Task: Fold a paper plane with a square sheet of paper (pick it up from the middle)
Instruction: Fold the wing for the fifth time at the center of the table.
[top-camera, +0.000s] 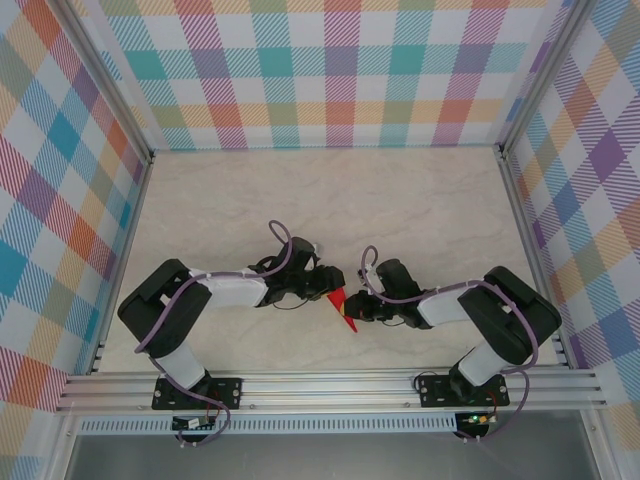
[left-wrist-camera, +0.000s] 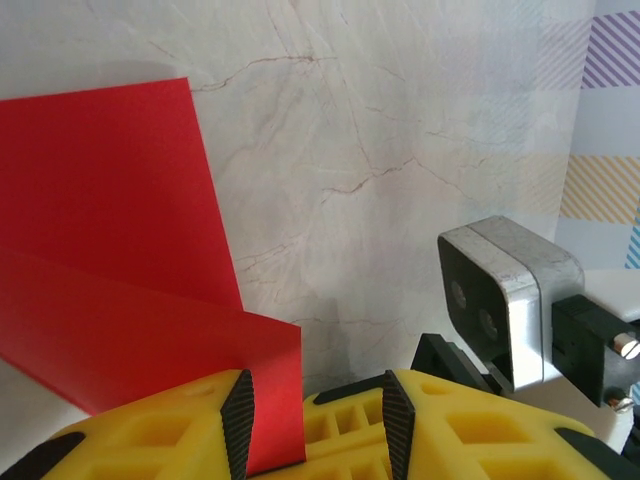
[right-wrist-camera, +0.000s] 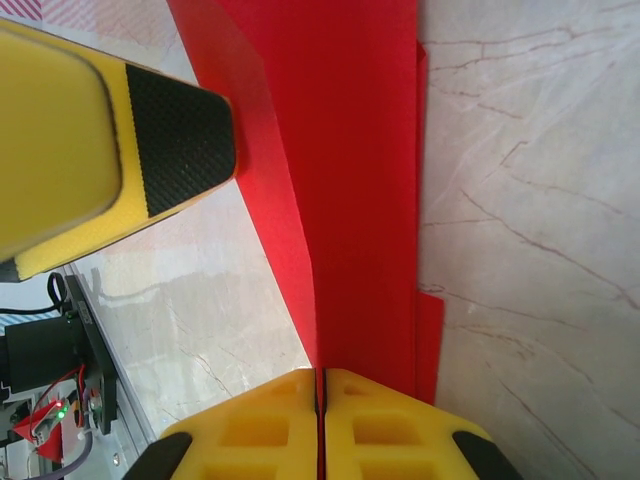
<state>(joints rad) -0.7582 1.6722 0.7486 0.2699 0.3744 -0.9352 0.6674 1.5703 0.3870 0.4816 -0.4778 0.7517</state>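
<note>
Left hand (top-camera: 327, 287) sits just left of centre on the pale marbled surface (top-camera: 420, 200) with its jaws part open. In its own wrist view the two black pads (left-wrist-camera: 238, 418) stand clearly apart. A corner of the sheet of paper (left-wrist-camera: 110, 250) reaches into the gap beside one pad, and nothing pinches it.

Between the two arms, the sheet (top-camera: 343, 308) shows from above as a small red wedge. The wrist views show overlapping red layers with straight edges crossing them, so it is already partly folded.

Right hand (right-wrist-camera: 320, 385) is closed tight, its yellow fingers meeting with the sheet's folded edge caught in the seam. It seems to hold that edge up off the surface.

By my reading the work is mid-fold: one crease is made and the shape is far from finished. The right hand serves as the anchor while the left is placed to take the free flap. The next move calls for the left jaws to open wider. Paper this thin could buckle or slip if the anchor loosens.
</note>
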